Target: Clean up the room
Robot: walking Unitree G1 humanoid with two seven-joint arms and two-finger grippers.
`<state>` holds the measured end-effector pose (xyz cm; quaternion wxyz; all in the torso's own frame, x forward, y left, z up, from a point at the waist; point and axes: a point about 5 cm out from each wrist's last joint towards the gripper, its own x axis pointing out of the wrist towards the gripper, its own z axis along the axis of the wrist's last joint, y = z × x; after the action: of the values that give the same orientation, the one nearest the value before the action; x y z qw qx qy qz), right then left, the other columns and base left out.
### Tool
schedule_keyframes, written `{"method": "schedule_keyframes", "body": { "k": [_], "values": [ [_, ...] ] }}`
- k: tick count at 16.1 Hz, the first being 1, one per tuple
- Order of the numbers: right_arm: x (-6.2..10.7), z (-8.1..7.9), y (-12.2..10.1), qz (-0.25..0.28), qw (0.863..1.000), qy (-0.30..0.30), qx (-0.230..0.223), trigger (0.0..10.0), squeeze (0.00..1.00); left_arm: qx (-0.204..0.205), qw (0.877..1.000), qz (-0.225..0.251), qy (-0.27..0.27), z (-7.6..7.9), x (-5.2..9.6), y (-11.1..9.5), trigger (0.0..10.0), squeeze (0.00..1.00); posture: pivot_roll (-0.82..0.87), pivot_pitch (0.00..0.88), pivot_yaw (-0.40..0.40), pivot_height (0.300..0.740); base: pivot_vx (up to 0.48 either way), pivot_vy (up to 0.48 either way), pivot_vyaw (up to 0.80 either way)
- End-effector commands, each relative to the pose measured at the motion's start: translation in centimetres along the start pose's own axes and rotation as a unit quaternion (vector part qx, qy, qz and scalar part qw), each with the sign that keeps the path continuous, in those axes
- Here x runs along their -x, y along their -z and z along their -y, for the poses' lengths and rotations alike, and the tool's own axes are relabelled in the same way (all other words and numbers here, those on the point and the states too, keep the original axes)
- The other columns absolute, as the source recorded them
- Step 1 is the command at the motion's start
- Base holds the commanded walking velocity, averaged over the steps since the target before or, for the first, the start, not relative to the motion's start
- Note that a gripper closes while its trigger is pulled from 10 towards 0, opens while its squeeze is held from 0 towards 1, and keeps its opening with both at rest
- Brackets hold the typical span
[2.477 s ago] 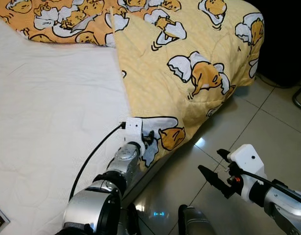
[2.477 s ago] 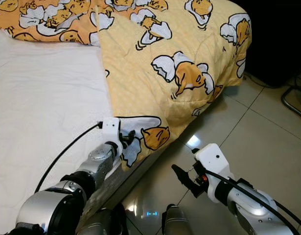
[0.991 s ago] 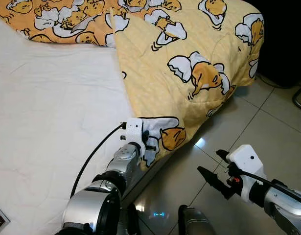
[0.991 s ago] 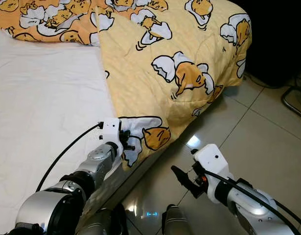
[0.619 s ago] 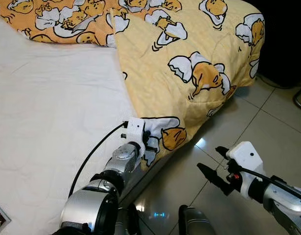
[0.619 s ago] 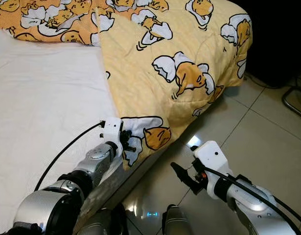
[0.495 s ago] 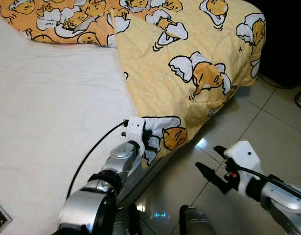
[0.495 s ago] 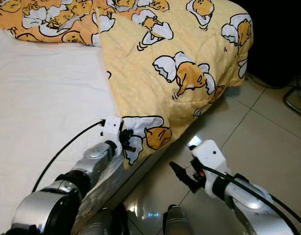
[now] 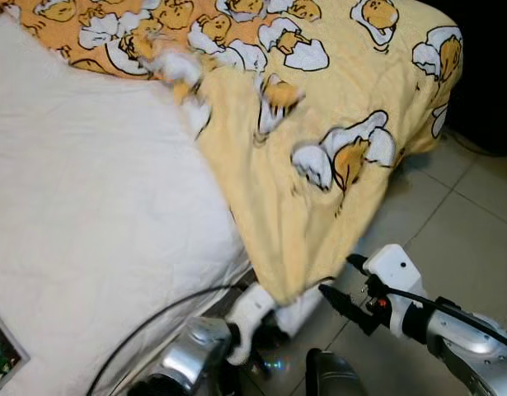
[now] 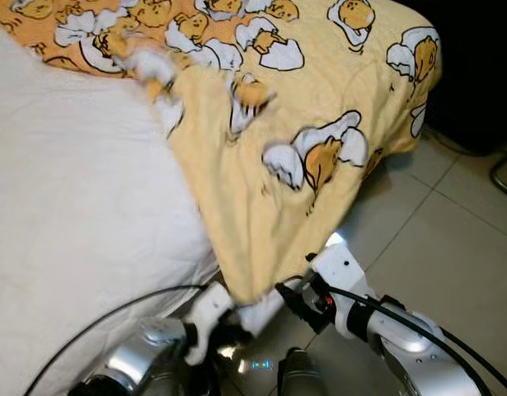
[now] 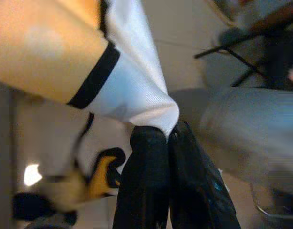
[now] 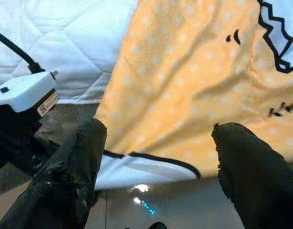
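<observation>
A yellow blanket (image 9: pixel 319 107) printed with cartoon eggs lies over the right side of the bed, and one corner is pulled down off the bed's edge. My left gripper (image 9: pixel 274 330) hangs low beside the bed, shut on the blanket's white, black-trimmed corner (image 11: pixel 136 90). In the left wrist view the fingers (image 11: pixel 146 171) press together on the cloth. My right gripper (image 9: pixel 335 275) is open just right of the hanging corner, above the floor. Its two fingers (image 12: pixel 75 162) stand wide apart in front of the blanket's printed upper side.
The white quilted mattress sheet (image 9: pixel 96 214) covers the left of the bed. Glossy beige floor tiles (image 9: pixel 459 239) lie to the right, with a dark area beyond the bed's far corner. A picture or book (image 9: pixel 2 355) lies at the sheet's near left edge.
My left gripper has dropped down and toward me off the bed's edge, dragging the blanket corner with it; the cloth is blurred. My right gripper has moved left, close to the hanging corner.
</observation>
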<state>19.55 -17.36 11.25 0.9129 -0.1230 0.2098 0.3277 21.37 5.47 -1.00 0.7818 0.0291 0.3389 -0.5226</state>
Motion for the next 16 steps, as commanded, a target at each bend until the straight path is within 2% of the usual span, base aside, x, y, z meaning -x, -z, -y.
{"method": "schedule_keyframes", "body": {
  "k": [1,2,3,7,11,12,13,14,15,16],
  "values": [
    [0.1,-0.2,0.3,-0.008,1.0,-0.009,0.008,10.0,0.0,-0.025,0.999,-0.021,0.005,0.5,-0.2,0.0,5.3,0.0,-0.25,0.215,0.087,0.74,0.0,0.0,0.0],
    [0.2,-0.1,0.4,-0.009,1.0,-0.009,0.009,10.0,0.0,-0.029,0.999,-0.009,-0.013,0.1,-0.5,-0.6,10.0,0.0,-0.25,0.214,0.088,0.74,0.0,0.0,0.0],
    [0.3,-0.1,0.4,-0.01,1.0,-0.009,0.01,10.0,0.0,-0.028,0.999,-0.006,-0.018,0.1,-0.4,-1.1,10.0,1.0,-0.26,0.213,0.089,0.74,0.0,0.0,0.0],
    [0.3,0.0,0.3,-0.011,1.0,-0.007,0.012,10.0,0.0,-0.015,0.998,0.049,-0.039,0.0,0.1,-3.4,10.0,1.0,-0.26,0.211,0.095,0.74,0.0,0.0,0.0],
    [0.0,0.0,0.2,-0.008,1.0,-0.008,0.011,10.0,0.0,-0.021,0.996,0.055,-0.063,-0.6,0.5,-3.7,10.0,1.0,-0.25,0.215,0.098,0.74,0.0,0.0,0.0],
    [0.0,0.0,0.1,-0.007,1.0,-0.007,0.011,10.0,0.0,-0.025,0.994,0.069,-0.08,-0.9,0.7,-4.1,10.0,1.0,-0.26,0.213,0.098,0.74,0.0,0.0,0.0],
    [-0.1,0.0,0.1,-0.003,1.0,-0.006,0.009,10.0,0.0,-0.004,0.981,0.12,-0.151,-2.8,1.4,-5.6,10.0,1.0,-0.26,0.211,0.1,0.74,0.0,0.0,0.0],
    [0.0,0.1,-0.1,0.002,1.0,-0.002,0.009,10.0,0.0,0.026,0.96,0.174,-0.219,-4.7,2.3,-7.1,10.0,1.0,-0.26,0.211,0.1,0.74,0.0,0.0,0.0],
    [0.0,0.2,-0.2,0.006,1.0,0.003,0.008,10.0,0.0,0.085,0.939,0.213,-0.256,-6.3,3.0,-7.8,10.0,1.0,-0.26,0.207,0.1,0.74,0.0,0.0,0.0],
    [0.0,0.4,-0.3,0.007,1.0,0.005,0.009,10.0,0.0,0.091,0.926,0.223,-0.292,-7.6,3.5,-8.3,10.0,1.0,-0.27,0.204,0.099,0.74,0.0,0.0,0.0]
  ]
}}
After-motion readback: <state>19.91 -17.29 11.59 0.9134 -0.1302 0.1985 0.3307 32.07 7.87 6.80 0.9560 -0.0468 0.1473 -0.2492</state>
